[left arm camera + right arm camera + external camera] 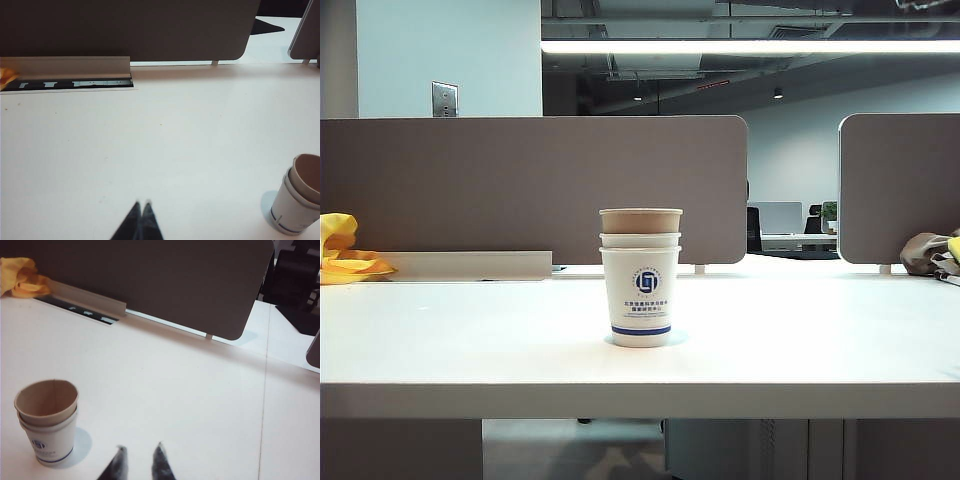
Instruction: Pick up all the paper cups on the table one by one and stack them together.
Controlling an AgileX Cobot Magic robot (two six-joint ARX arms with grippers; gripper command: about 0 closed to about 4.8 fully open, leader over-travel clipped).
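The paper cups [640, 280] stand nested in one upright stack at the middle of the table [470, 340]: a white cup with a blue logo outermost, a second white rim above it, the brown kraft cup on top. Neither arm shows in the exterior view. In the left wrist view my left gripper [142, 204] is shut and empty above bare table, with the stack [299, 199] well off to one side. My right gripper [140, 448] is open with nothing between its fingers, a short way from the stack [47, 422].
Grey-brown partition panels [530, 185] run along the back of the table, with a cable tray [470, 265] at their foot. Yellow cloth [345, 255] lies at the back left. A brown bundle [932, 252] sits at the far right edge.
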